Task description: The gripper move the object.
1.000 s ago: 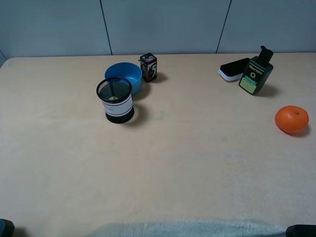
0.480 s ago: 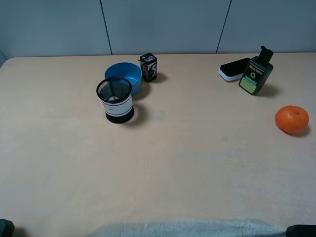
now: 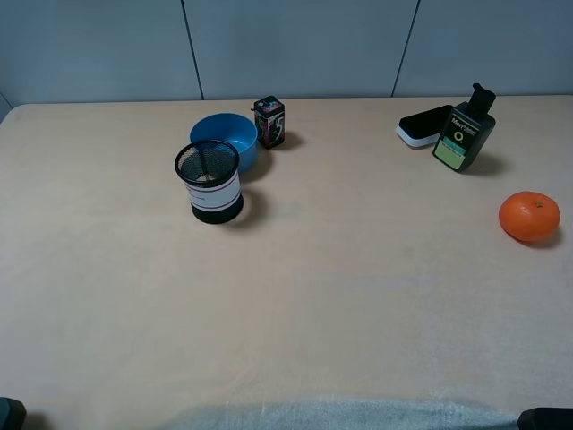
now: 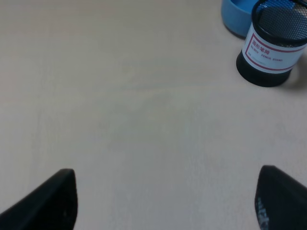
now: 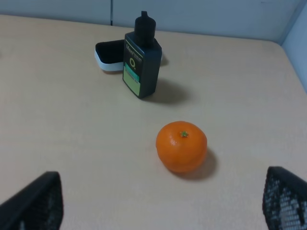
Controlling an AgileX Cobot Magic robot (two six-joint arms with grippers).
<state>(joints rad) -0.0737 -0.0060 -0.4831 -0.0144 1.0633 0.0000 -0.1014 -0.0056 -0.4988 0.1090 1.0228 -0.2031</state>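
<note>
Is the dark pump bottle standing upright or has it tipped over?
Upright. The pump bottle stands on its base on the table, black pump top uppermost, beside the flat black-and-white block.

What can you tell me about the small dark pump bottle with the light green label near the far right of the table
The dark green-black pump bottle stands upright near the table's far right edge, black pump top uppermost. Its flat front carries white lettering above a light green label; it looks like plastic. A black-and-white flat block lies right beside it, possibly touching. An orange sits apart, nearer the camera. No gripper touches it.
</note>
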